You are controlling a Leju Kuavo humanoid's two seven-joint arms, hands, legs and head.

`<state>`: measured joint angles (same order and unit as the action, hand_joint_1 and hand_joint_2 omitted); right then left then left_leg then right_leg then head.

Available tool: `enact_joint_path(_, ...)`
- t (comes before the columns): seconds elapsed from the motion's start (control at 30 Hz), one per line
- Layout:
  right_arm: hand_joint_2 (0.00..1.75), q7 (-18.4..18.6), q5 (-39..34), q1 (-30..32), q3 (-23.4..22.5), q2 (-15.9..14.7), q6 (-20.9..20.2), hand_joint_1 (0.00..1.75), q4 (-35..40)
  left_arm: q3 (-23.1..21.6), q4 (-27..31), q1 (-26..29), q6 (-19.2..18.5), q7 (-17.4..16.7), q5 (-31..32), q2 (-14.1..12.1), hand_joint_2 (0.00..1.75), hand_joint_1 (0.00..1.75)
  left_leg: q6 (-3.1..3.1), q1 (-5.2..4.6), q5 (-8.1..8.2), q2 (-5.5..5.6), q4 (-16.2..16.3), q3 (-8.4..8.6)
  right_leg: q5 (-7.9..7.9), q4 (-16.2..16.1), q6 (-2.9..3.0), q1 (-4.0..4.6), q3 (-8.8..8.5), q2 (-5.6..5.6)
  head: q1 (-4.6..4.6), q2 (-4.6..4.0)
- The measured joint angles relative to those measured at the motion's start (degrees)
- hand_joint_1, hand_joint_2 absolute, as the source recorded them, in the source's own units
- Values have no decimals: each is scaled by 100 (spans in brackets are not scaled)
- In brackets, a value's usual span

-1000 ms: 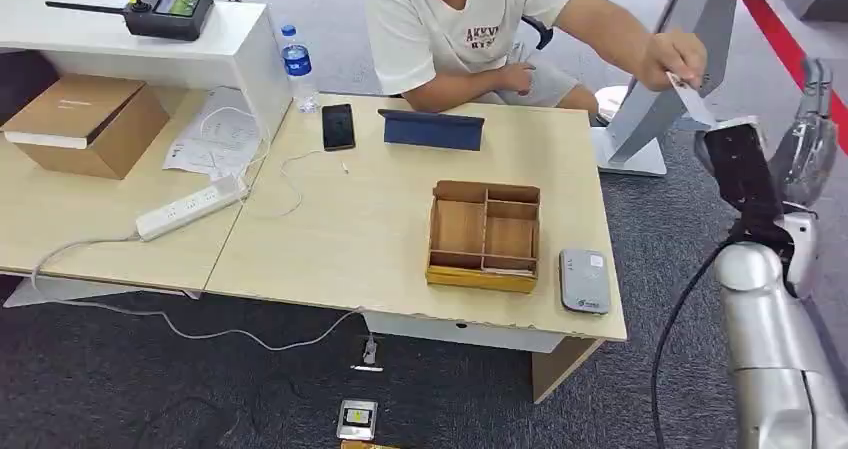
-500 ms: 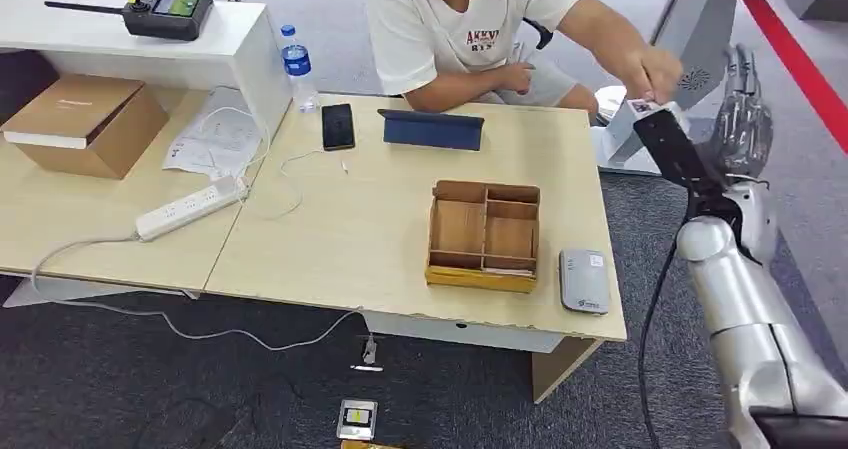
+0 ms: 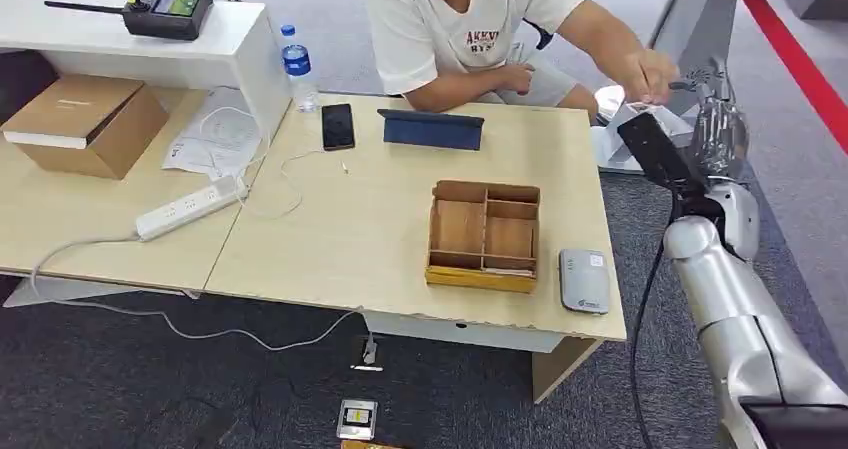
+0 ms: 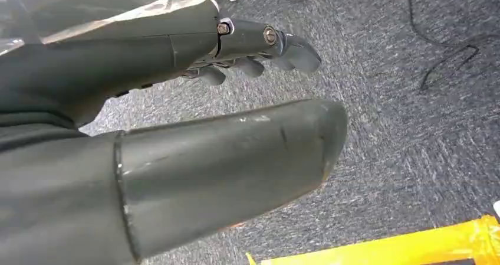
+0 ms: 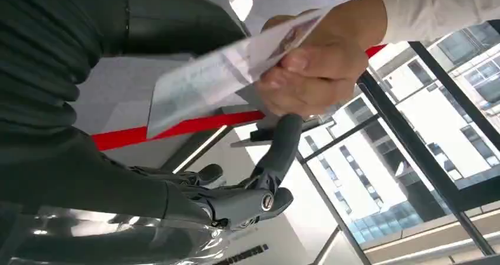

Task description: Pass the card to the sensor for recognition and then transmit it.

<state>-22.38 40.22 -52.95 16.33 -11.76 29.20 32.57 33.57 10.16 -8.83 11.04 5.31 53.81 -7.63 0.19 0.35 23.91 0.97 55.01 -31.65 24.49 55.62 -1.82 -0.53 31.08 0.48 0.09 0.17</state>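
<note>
The right hand (image 5: 236,200) is raised at 2 o'clock past the light wooden worktop (image 3: 380,229), fingers apart and holding nothing. A person's hand (image 5: 312,64) holds the white flat card (image 5: 230,70) just beside it. The left hand (image 4: 224,123) hangs over grey carpet, holding nothing, fingers apart.

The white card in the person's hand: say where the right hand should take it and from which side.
Pinch the free end of the white flat card, opposite the person's hand holding the other end. Bring the right hand in from that free side, thumb and fingers closing on the broad faces.
</note>
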Motion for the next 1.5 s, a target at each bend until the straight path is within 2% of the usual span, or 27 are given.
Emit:
enact_joint_path(0.7, 175, -101, -151, -132, 22, 179, -68, 175, -358, 0, 0, 1, 13, -42, -13, 0, 0, 0, 0, 1, 0, -1, 1, 2, 0, 0, 0, 0, 3, 1, 0, 2)
enact_joint_path(1.17, 175, -17, -542, 327, 20, -214, -396, 175, -372, 0, -2, 60, 116, -81, -155, 2, 0, 0, 1, 0, 2, -1, 3, 2, 0, -4, 0, -1, 4, 1, 0, 0)
enact_joint_path(1.5, 175, 149, -284, 777, 24, -444, -579, 175, -369, 2, -2, 64, 166, -81, -186, 20, 0, 0, 0, 0, 2, 0, 2, -1, 0, -4, 0, 0, 4, 2, 0, 0)
